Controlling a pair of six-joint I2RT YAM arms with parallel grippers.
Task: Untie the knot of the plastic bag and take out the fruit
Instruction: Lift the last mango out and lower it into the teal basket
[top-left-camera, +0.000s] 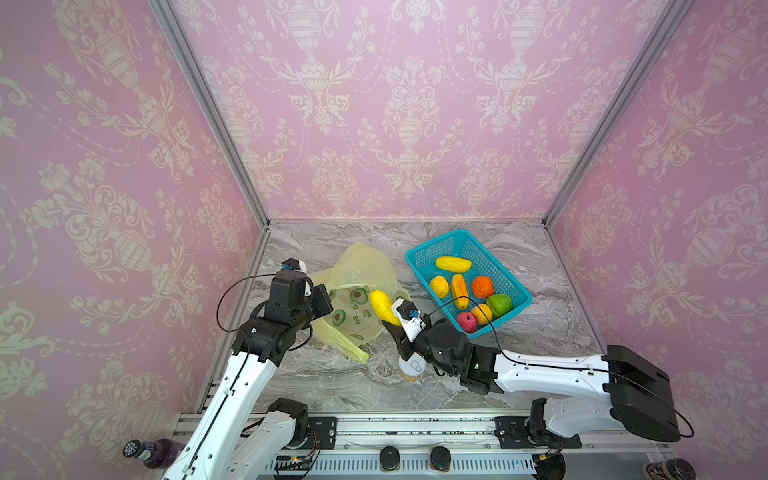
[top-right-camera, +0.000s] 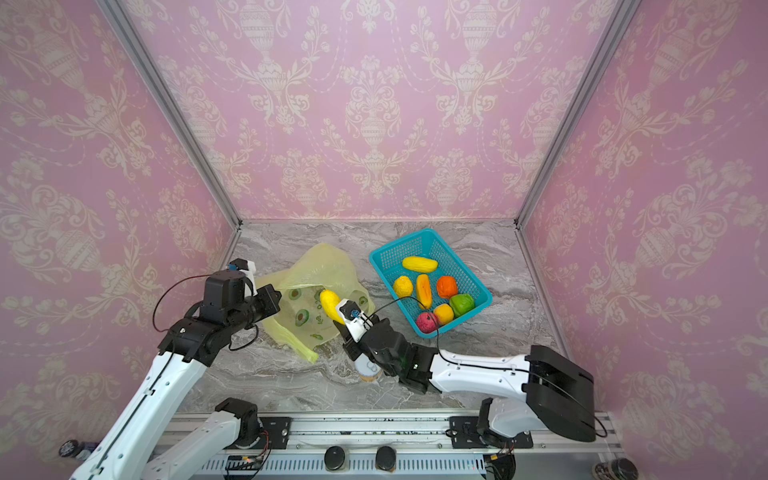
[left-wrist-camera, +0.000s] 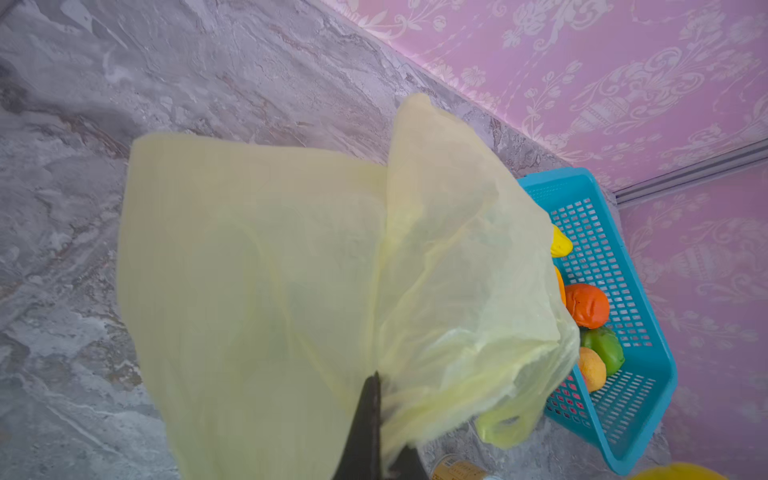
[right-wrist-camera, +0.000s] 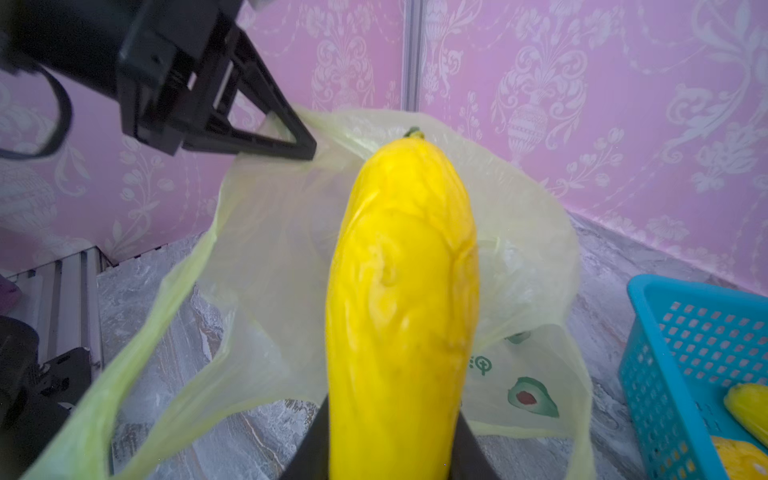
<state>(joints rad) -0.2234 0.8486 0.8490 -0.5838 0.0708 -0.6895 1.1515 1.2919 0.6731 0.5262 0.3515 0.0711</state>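
The knot looks undone: the plastic bag (top-left-camera: 361, 266), lying left of the table's middle, gapes open, and a loose handle strip (top-left-camera: 351, 349) trails toward the front edge. The step in hand is taking out the fruit. The left gripper (right-wrist-camera: 303, 145) is closed on the bag's rim and lifts it so the mouth stands wide. The right gripper (right-wrist-camera: 390, 432) clamps the lower end of a yellow oblong fruit (top-left-camera: 383, 306), which sits just above the bag's mouth with its far end pointing into the opening. Seven other pieces (top-left-camera: 482, 286) lie in the turquoise basket (top-left-camera: 428, 249) toward the back right corner. Inside the bag only printed avocado marks show in both top views, so this is probably the last piece. The next move calls for lifting the fruit clear of the thin film, carrying it right over the basket's near wall and letting go low. The wrist must avoid the white-lidded can (top-left-camera: 411, 368) beneath it.
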